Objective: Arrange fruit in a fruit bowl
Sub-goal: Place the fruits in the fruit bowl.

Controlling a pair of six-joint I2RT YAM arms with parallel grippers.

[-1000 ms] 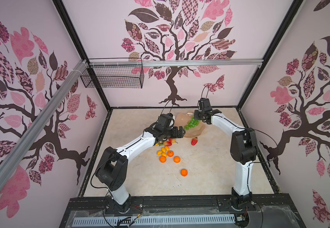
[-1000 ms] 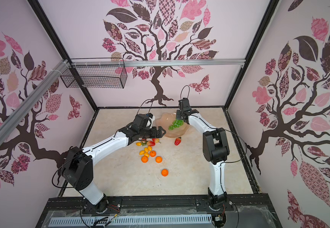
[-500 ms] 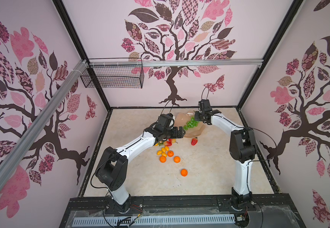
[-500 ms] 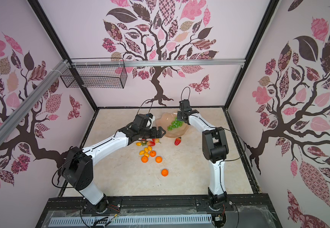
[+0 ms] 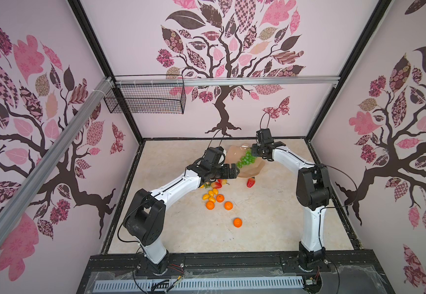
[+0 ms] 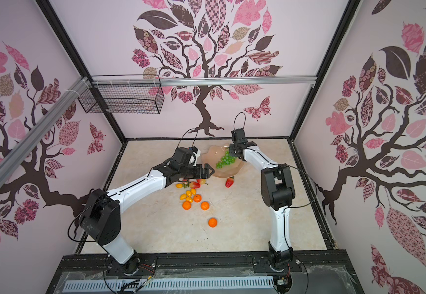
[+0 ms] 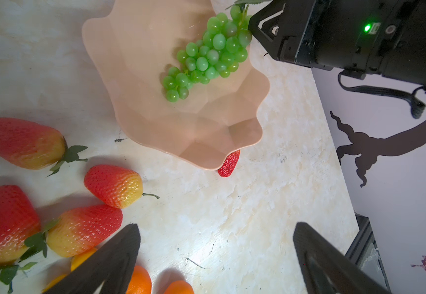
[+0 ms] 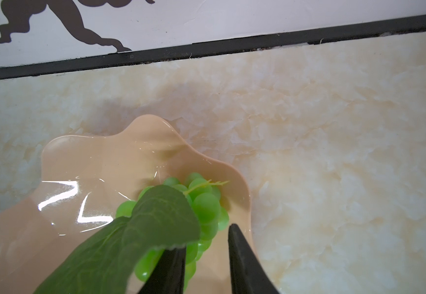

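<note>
On the marble tabletop [image 7: 257,216], the fruit bowl [image 7: 143,101] half hides a strawberry [image 7: 228,164].

Within the last second the right hand [image 8: 206,239] went from shut to partly parted. A clear gap stood between its fingers [image 8: 242,257] at the stem end of the grape bunch [image 7: 204,56]. The bunch was no longer clamped and lay in the fruit bowl [image 7: 135,107], the hand close over its rim.
</note>
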